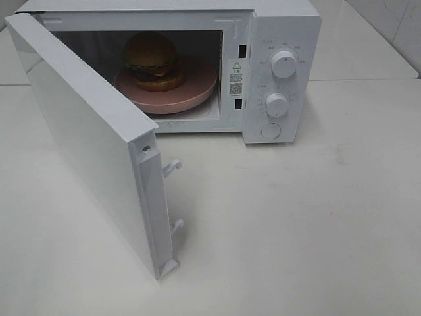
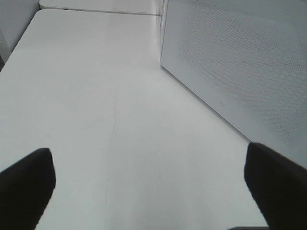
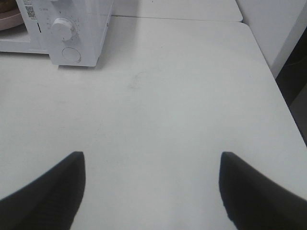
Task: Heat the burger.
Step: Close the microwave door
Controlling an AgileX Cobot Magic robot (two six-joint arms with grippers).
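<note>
Left gripper: black fingers spread wide, nothing between them but bare white tabletop. The white microwave door, perforated face outward, stands close beside one finger; contact cannot be confirmed.

Right gripper: fingers likewise parted wide and empty. The white box-shaped microwave sits well ahead of them and off to one side, with its lower round dial and round button in sight.

Contents: the microwave cavity holds a flat round pink plate. The burger, with brown domed bun, lettuce and patty layers, sits upright on it. It is far from both sets of fingers.

Progress, as judged: loading appears complete. The door hangs wide open, hinged out toward the left fingers. Outstanding: shut the door, most likely a job for the left arm, then turn the dials to start heating. Neither gripper is on a dial.
</note>
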